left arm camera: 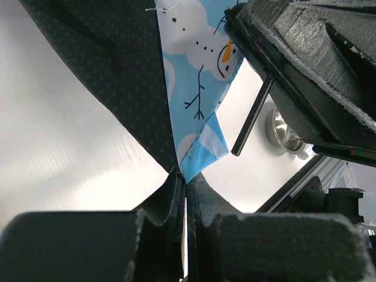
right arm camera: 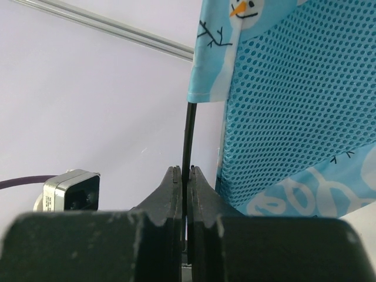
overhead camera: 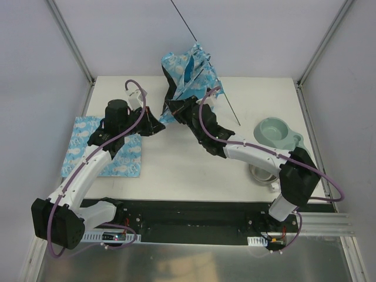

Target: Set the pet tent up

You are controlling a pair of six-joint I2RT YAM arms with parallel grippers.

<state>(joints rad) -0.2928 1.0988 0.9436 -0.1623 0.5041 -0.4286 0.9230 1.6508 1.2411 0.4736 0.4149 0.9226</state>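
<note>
A flat rectangular mat point(overhead camera: 124, 161) of blue cloth with a white print lies on the left part of the white desk point(overhead camera: 188, 170), close to its left edge and only partly in view. On the right part sits a pale green bowl point(overhead camera: 272, 130) with a broad rim. Just nearer than it stands a shiny metal bowl point(overhead camera: 261, 174), half hidden from above, while grey metal rails point(overhead camera: 70, 38) slant up from the desk's back corners against plain pale walls point(overhead camera: 258, 35).
</note>
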